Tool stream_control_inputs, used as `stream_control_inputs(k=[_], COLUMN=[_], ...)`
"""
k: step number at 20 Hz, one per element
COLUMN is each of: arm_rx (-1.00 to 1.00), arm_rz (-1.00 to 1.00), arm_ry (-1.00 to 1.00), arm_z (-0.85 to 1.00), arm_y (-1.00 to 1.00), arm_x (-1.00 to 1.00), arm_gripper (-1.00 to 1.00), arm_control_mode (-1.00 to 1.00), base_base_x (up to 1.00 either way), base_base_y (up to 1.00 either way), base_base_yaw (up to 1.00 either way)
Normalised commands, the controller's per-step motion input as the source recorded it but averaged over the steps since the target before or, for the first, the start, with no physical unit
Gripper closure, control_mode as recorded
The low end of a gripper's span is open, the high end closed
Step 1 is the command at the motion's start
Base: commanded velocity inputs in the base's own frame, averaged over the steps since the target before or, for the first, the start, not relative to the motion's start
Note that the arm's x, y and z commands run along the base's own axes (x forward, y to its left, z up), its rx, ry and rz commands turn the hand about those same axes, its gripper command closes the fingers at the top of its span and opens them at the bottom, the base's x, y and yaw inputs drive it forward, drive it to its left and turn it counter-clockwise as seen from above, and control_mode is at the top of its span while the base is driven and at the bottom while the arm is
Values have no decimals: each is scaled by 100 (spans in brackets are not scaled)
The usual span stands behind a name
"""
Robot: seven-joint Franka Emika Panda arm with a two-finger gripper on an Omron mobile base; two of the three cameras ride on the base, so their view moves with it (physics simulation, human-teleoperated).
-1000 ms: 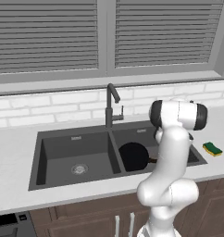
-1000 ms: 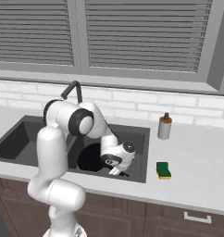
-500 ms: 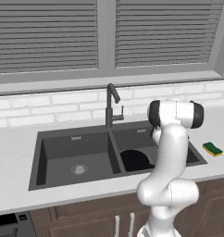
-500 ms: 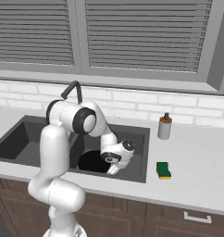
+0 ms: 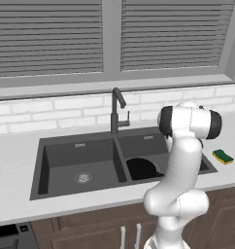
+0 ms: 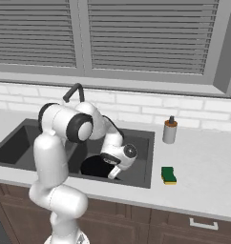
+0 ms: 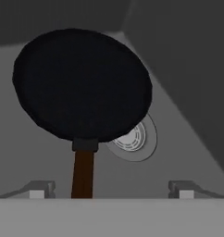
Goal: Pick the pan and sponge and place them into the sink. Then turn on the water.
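Grey counter (image 6: 203, 167) under shuttered window: pan (image 7: 81, 83) flat in right basin of sink (image 5: 61, 189), gripper (image 7: 111, 189) spread wide above its handle; sponge (image 6: 169, 175) right of sink, probably light and squashy, best pinched across its short sides.

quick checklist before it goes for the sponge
1. Pan in the sink, right basin: ok.
2. Gripper open, fingers apart either side of the pan handle: ok.
3. Pan lying flat on the basin floor: cannot tell.
4. Sponge on the counter right of the sink, nothing on it: ok.
5. Soap bottle stands behind the sponge, apart from it: ok.
6. Water off, no stream at the faucet: ok.
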Motion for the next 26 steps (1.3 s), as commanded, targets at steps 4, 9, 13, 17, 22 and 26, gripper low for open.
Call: stream_control_inputs(k=[4, 9, 13, 17, 22, 26], arm_rx=[0, 0, 0, 0, 0, 0], arm_rz=[-2, 0, 0, 0, 0, 0], arm_ry=[-15, 8, 22, 21, 13, 4], arm_z=[92, 100, 100, 100, 100, 91], arm_y=[0, 0, -8, -19, -37, -46], arm_x=[-12, 3, 11, 8, 1, 0], arm_gripper=[-100, -100, -100, -100, -100, -100], arm_control_mode=[-100, -100, -100, -100, -100, -100], base_base_x=[0, 0, 0, 0, 0, 0], base_base_y=[0, 0, 0, 0, 0, 0], base_base_yaw=[0, 0, 0, 0, 0, 0])
